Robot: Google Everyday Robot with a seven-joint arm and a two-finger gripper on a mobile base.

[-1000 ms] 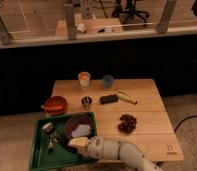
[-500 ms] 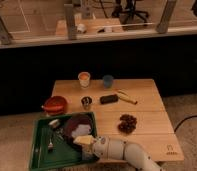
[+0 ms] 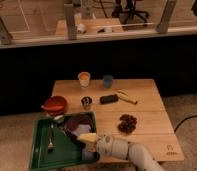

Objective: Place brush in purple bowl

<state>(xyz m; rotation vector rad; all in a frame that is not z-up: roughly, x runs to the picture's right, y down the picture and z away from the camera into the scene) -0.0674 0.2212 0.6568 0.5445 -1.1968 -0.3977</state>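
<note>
The robot's pale arm (image 3: 124,150) reaches in from the lower right, over the right edge of the green tray (image 3: 42,155), with the tool (image 3: 84,138) at the near right rim of the purple bowl (image 3: 78,123). The bowl sits in the tray's far right corner. The tool is closed, but whether it grips anything cannot be told; its tip is a pale blur against the bowl's rim. A dark slim shape crossing the bowl's near left side toward the tool may be the brush (image 3: 71,133), though it cannot be made out with certainty. A silvery utensil (image 3: 50,142) lies in the tray, left of the bowl. On the wooden table (image 3: 147,125), a red bowl (image 3: 55,104) stands just beyond the tray's far edge, a small metal cup (image 3: 86,103) just beyond the purple bowl. Farther back are a tan cup (image 3: 84,79) and a blue cup (image 3: 108,81); a black block (image 3: 109,99) and a banana (image 3: 125,96) lie right of the metal cup. A dark brown cluster (image 3: 127,123) rests right of the tray.
</note>
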